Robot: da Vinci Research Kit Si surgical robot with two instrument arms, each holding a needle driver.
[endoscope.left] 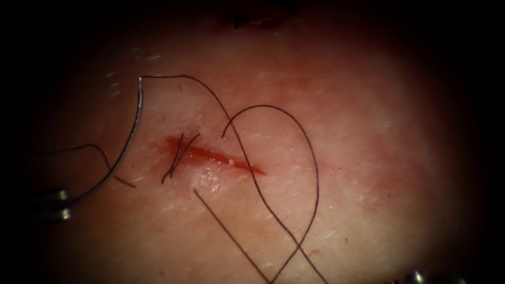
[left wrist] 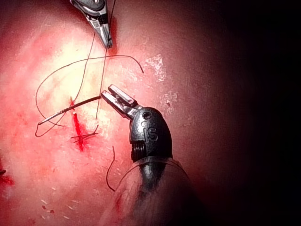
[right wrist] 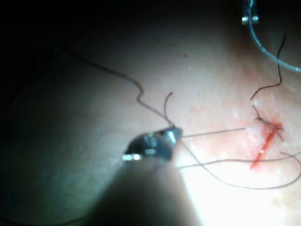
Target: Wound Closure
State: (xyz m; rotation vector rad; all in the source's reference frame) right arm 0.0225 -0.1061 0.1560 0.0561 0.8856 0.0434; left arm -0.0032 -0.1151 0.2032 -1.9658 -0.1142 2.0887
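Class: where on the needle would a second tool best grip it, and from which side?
Probably the bare mid-curve of the needle, approached from the cut's side, the right: the left tool clamps its lower end, thread leaves the upper end, and it lies outside the tissue. The right tool holds thread.

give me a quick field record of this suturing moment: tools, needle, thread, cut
left tool: fingers shut on the needle near its pointed end
right tool: fingers shut on the thread
needle: left of the cut, clear of the tissue, thread running from its upper end
thread: loops over the right side, crosses the cut, one strand enters the tissue below the cut
cut: short, red fluid along it, one tied stitch at its left end
tissue: pale, reddened around the cut
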